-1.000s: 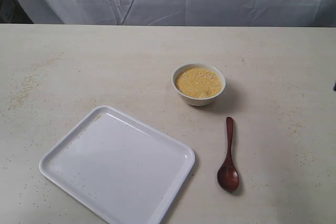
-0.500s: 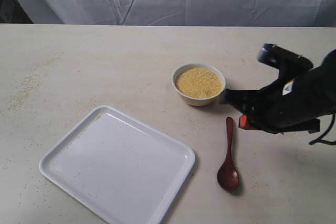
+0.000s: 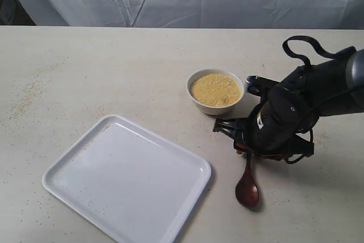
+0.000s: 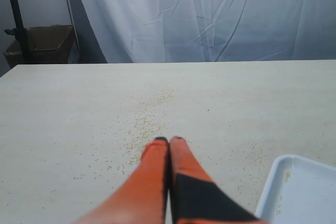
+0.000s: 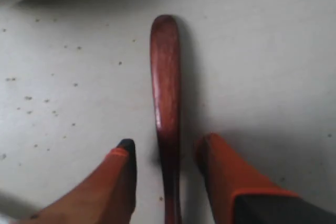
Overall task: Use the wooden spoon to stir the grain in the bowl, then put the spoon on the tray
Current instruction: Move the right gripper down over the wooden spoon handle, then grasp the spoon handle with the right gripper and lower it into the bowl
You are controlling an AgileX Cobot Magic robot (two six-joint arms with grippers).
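As the glossy wooden spoon (image 5: 164,66) seems light but slippery, its handle near the bowl (image 3: 215,108) is straddled by the spread right gripper (image 5: 167,146).

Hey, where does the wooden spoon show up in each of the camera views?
Exterior view: the wooden spoon lies lower right on the table, below the bowl, with its handle end hidden by the right gripper.
Left wrist view: not in it.
Right wrist view: its handle runs up the middle, between that gripper's open fingers.
Shared landmark: the grain-speckled table, seen in all three.
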